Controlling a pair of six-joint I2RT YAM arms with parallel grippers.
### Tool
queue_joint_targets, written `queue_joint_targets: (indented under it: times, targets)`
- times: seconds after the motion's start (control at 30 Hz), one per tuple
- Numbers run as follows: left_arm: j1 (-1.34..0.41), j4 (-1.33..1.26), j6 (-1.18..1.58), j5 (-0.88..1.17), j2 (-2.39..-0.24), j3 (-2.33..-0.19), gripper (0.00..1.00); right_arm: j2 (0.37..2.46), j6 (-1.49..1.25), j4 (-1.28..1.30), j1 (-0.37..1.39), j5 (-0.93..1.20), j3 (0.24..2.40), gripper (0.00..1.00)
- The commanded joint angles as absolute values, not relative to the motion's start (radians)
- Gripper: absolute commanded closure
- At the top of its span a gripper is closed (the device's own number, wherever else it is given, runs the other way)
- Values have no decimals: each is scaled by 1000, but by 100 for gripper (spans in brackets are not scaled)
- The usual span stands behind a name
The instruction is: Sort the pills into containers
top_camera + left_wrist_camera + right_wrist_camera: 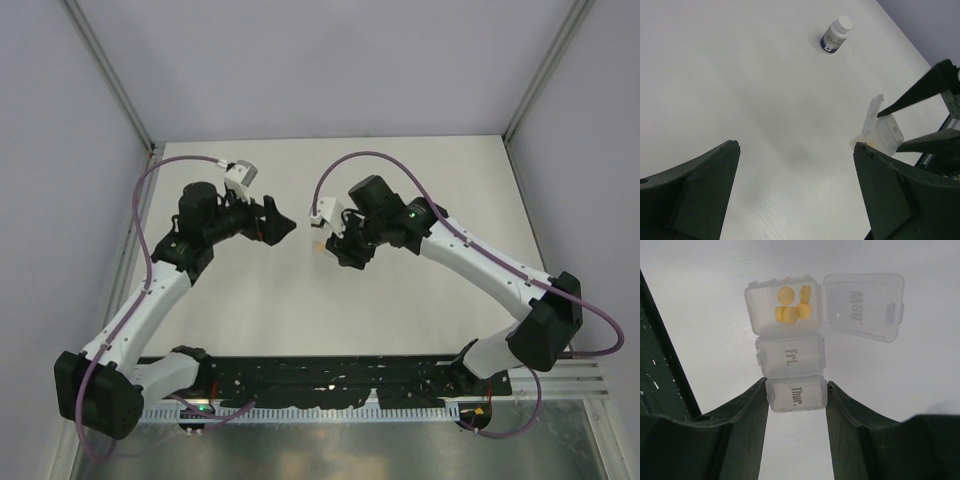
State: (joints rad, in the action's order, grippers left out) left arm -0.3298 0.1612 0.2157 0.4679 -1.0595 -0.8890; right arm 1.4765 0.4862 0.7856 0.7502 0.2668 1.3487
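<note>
My right gripper (796, 390) is shut on a translucent pill box (790, 360), its fingers pressing both sides of the end cell marked "Thur.". The cell marked "Fri." is closed. The far cell stands open with its lid (865, 305) swung to the right, and several orange pills (792, 307) lie inside it. From above, that gripper (335, 248) holds the box (318, 243) over the table's middle. My left gripper (285, 228) faces it, open and empty (796, 145), with the box (887, 132) just past its right finger. A white-capped bottle (836, 34) stands upright farther off.
The white table (330, 310) is enclosed by pale walls with metal frame posts (110, 80). A black rail (330, 380) holding both arm bases runs along the near edge. Purple cables (360, 158) loop over both arms.
</note>
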Motion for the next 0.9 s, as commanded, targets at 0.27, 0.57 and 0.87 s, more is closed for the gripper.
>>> queue_joint_targets:
  times: [0.27, 0.57, 0.87]
  targets:
    - [-299, 121, 524, 636, -1287, -1031, 2, 1407, 526, 828, 821, 311, 1419, 73]
    - [-308, 65, 600, 784, -1388, -1043, 7, 1425, 520, 828, 827, 305, 1425, 73]
    - [-341, 6, 621, 900, -1390, -1032, 9, 1451, 509, 827, 827, 278, 1436, 75]
